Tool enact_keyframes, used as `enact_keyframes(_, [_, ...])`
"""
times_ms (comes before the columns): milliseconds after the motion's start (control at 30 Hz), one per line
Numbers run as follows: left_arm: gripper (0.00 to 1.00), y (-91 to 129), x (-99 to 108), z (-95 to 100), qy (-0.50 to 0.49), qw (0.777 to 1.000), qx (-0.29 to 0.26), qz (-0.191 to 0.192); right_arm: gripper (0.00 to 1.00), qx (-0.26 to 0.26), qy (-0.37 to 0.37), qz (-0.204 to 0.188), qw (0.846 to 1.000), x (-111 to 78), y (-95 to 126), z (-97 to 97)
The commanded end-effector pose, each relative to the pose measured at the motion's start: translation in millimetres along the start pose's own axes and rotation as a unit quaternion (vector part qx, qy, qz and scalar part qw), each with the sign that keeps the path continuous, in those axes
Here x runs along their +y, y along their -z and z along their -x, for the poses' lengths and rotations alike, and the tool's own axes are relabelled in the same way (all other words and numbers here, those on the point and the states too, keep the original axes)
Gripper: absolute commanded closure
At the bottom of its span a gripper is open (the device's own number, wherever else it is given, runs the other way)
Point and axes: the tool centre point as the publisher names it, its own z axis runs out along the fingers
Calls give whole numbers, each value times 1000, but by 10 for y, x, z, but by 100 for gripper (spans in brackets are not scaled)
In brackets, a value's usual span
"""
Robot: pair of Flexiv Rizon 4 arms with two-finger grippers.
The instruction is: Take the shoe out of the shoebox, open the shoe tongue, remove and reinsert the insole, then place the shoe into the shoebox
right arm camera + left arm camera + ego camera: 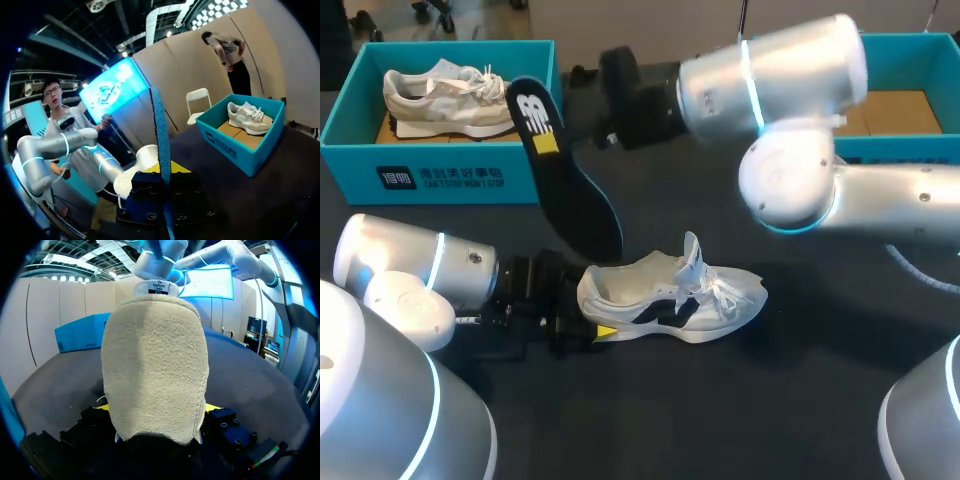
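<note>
Evidently thin, light and floppy, the insole [570, 190] hangs over the tabletop [800, 400] close by the shoe [670, 295], pinched in the right claw [162, 172], and wants feeding toe-first into that soft shoe, whose padded heel the left claw [588, 330] clamps.

A dark table [800, 400] fills the scene, left to right and near to far. Its top is matte charcoal, plain and flat. Light falls evenly on it, leaving only soft shadows. Seen from the wrists, the same top looks greyer, with a faint sheen.
</note>
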Motion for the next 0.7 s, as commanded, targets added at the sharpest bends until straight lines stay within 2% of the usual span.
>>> enact_keyframes(33, [100, -37, 36, -7, 0, 1000, -1, 1, 100, 118, 6, -33, 992, 143, 375, 28])
enact_keyframes(67, [100, -37, 36, -7, 0, 1000, -1, 1, 100, 126, 6, -44, 991, 170, 436, 8])
enact_keyframes(133, [100, -37, 36, -7, 0, 1000, -1, 1, 100, 145, 1, -40, 989, 241, 560, -51])
enact_keyframes(267, [100, -37, 36, -7, 0, 1000, -1, 1, 100, 176, 0, -9, 984, 365, 833, -237])
enact_keyframes(400, [100, -37, 36, -7, 0, 1000, -1, 1, 100, 202, -7, 14, 979, 500, 1065, -522])
enact_keyframes(500, [100, -37, 36, -7, 0, 1000, -1, 1, 100, 201, -5, 5, 980, 622, 1203, -746])
enact_keyframes(700, [100, -37, 36, -7, 0, 1000, -1, 1, 100, 201, -5, 5, 980, 622, 1203, -746])
